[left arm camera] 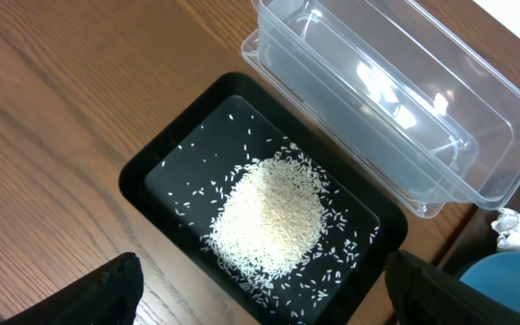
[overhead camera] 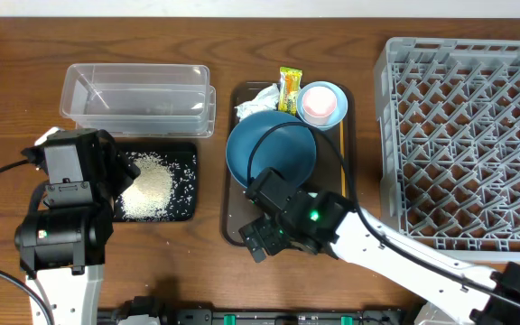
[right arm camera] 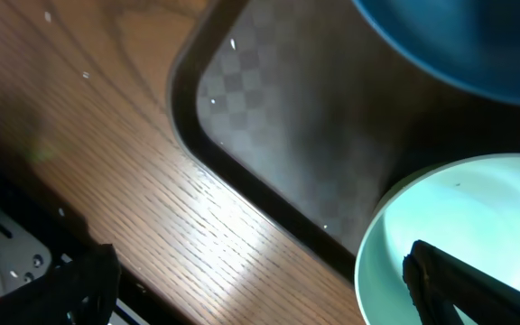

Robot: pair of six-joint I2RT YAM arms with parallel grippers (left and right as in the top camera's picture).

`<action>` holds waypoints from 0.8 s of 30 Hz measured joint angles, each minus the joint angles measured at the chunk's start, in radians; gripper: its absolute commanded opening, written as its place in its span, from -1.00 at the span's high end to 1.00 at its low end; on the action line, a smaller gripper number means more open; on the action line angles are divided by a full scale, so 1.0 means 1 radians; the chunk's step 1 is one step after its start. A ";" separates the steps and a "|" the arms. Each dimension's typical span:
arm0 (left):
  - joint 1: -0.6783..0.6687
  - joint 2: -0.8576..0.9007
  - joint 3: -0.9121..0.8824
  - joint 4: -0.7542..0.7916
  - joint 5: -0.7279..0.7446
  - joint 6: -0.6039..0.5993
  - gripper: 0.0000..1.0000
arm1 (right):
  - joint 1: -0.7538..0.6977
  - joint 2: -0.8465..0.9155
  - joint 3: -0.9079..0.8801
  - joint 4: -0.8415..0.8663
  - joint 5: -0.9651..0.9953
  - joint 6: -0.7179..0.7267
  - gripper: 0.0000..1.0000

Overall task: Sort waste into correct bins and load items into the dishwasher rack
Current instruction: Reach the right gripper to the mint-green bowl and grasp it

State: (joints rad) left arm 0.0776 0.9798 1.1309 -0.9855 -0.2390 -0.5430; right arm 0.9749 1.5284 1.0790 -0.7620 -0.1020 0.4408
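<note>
Right gripper, jaws wide, hovers above the rim of the mint bowl at the near end of the brown tray; left gripper, likewise wide, hovers left of that tray.
</note>
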 measured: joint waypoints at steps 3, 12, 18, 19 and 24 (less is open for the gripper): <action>0.000 0.000 0.000 0.000 0.000 0.000 -0.75 | 0.000 0.004 0.000 -0.013 -0.003 0.000 -0.98; 0.000 0.000 0.000 0.000 0.000 0.000 -0.75 | 0.000 0.004 -0.001 -0.026 0.008 0.004 -0.67; 0.000 0.000 0.000 0.000 0.000 0.000 -0.75 | 0.000 0.004 -0.002 -0.031 0.051 0.010 -0.58; 0.000 0.000 0.000 0.000 0.000 0.000 -0.75 | 0.000 0.004 -0.003 -0.036 0.072 0.018 -0.57; 0.000 0.000 0.000 0.000 0.000 0.000 -0.75 | 0.000 0.004 -0.047 -0.023 0.166 0.065 -0.45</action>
State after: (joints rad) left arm 0.0780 0.9798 1.1309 -0.9855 -0.2390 -0.5430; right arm 0.9749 1.5322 1.0317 -0.7849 0.0639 0.5060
